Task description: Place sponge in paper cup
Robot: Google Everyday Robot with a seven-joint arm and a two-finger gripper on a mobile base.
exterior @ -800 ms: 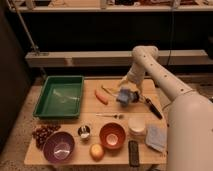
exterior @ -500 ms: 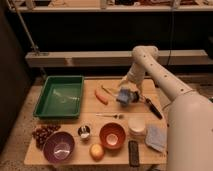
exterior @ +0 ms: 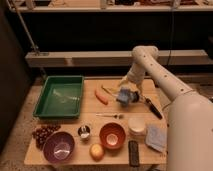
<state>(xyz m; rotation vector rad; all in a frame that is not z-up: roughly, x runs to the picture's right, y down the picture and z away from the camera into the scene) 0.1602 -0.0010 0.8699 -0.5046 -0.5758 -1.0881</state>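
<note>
My gripper [exterior: 125, 96] is low over the table's middle right, at the end of the white arm that reaches in from the right. A thin yellowish piece, which may be the sponge [exterior: 109, 90], lies on the table just left of the gripper. The squat white paper cup [exterior: 137, 126] stands upright nearer the front, below the gripper and right of the orange bowl [exterior: 112, 135]. The gripper is well apart from the cup.
A green tray [exterior: 60, 95] sits at the left. A carrot [exterior: 101, 96], a fork [exterior: 111, 116] and a black-handled knife [exterior: 153, 108] lie around the gripper. Along the front are grapes [exterior: 44, 133], a purple bowl [exterior: 59, 148], a small metal cup [exterior: 84, 131], a yellow fruit [exterior: 96, 151], a black remote [exterior: 134, 153] and a grey cloth [exterior: 156, 138].
</note>
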